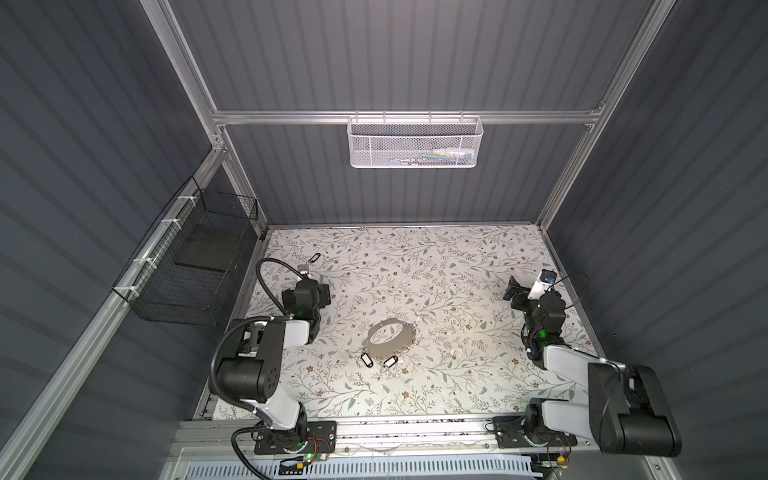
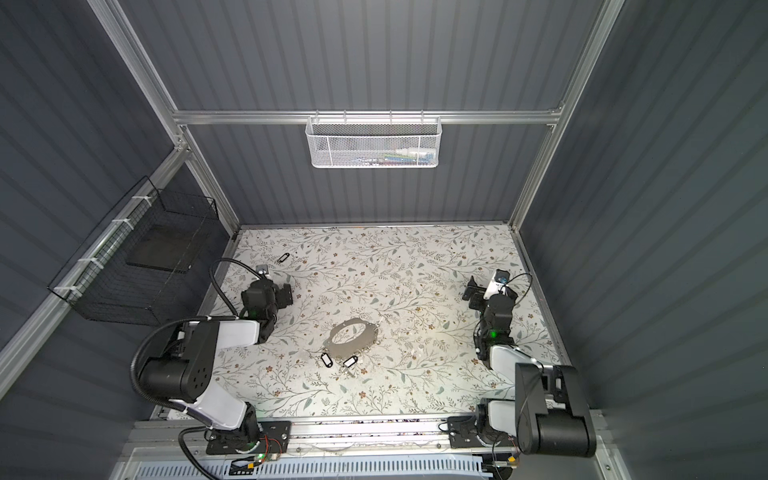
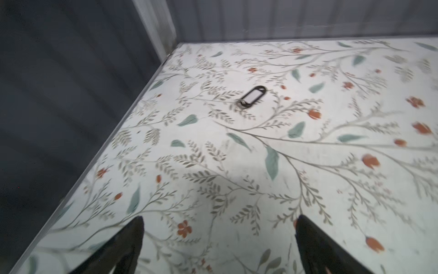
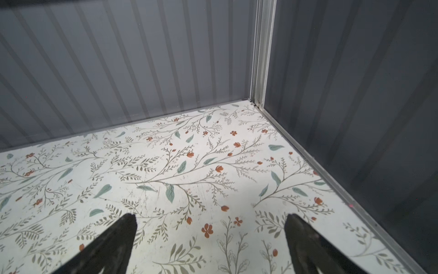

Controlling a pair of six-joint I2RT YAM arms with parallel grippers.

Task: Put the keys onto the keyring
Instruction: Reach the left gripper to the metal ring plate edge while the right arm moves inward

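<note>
The nearer container, a black wire basket (image 1: 183, 299) on the left wall, holds one dark flat slab (image 1: 203, 249). The farther one, a white mesh basket (image 1: 374, 145) hung on the back rail, holds a few pale and coloured items (image 1: 449, 156) at its right end; through the mesh I cannot make out what they are.

My left tool (image 3: 220, 219) stands wide open over the floral table (image 1: 457, 257), gripping nothing. My right tool (image 4: 210, 217) is spread just as wide and grips nothing, facing the far right corner.

The keyring (image 1: 386, 353) lies flat mid-table, between my two arms and well apart from both tools. Two keys (image 1: 367, 360) lie at its near rim, label windows up, among the small split rings. Whether they are threaded on is too small to tell. The third key (image 3: 254, 94) lies alone toward the far left corner, ahead of my left tool's open fingers but apart from them, its metal loop at the end facing me.

In both wrist views only my fingertips show; the rest is cut off at the frame edge.
</note>
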